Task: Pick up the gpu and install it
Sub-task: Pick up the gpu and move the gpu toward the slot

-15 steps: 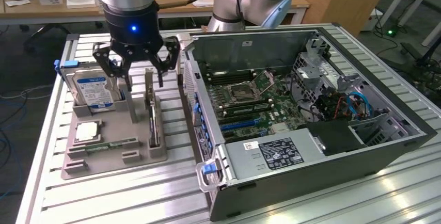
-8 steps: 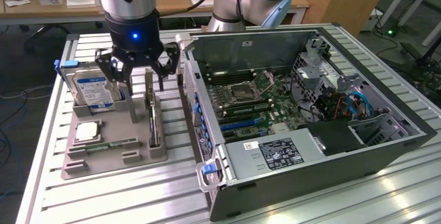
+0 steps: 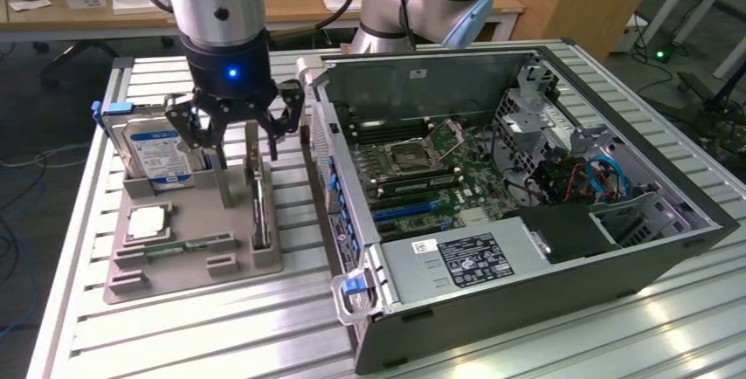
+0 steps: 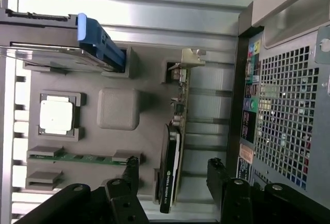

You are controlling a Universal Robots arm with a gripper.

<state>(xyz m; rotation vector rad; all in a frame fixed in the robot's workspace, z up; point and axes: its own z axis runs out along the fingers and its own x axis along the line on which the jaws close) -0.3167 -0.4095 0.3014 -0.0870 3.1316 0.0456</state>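
Gripper (image 3: 239,145) spread wide and empty, poised over the gpu (image 3: 259,209), card standing on edge in a gray tray (image 3: 175,283) on the worktop (image 3: 233,335), hard drive (image 3: 157,156) beside it, open computer case (image 3: 525,292) beyond.

narrow gap btwn gpu (image 3: 259,213) & PC case (image 3: 466,327), hard drive (image 3: 157,154) near other side
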